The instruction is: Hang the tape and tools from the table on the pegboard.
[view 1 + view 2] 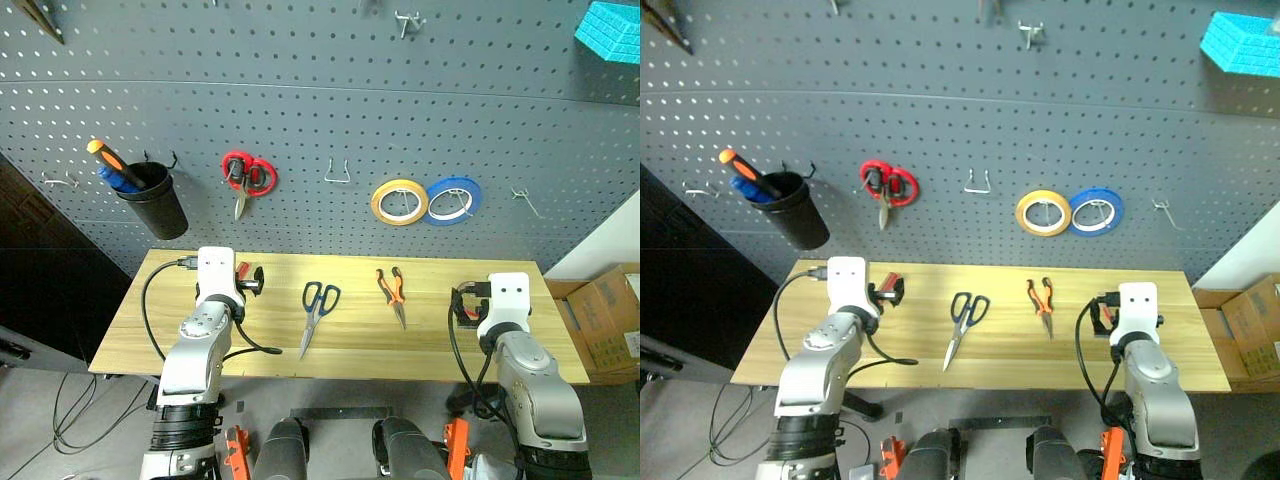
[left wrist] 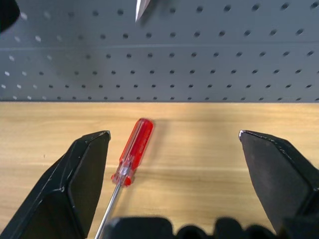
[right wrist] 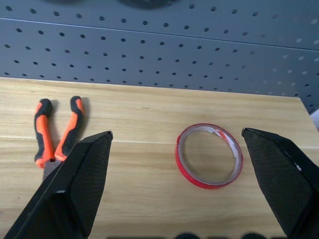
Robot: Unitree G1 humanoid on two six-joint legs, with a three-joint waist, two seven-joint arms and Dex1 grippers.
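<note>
So far nothing is hung: tape (image 3: 209, 156), scissors (image 1: 317, 310), pliers (image 1: 392, 289), screwdriver (image 2: 130, 152) lie on the tabletop (image 1: 430, 350); both grippers spread, empty.

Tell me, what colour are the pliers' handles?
Orange and black on the pliers, best in the right wrist view.

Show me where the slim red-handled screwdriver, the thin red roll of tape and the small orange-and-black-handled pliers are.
slim red-handled screwdriver (image 2: 135, 145): left wrist view, on the clear red handle.
thin red roll of tape (image 3: 192, 177): right wrist view, on the red outer band.
small orange-and-black-handled pliers (image 1: 397, 295): left eye view, near the pivot.
</note>
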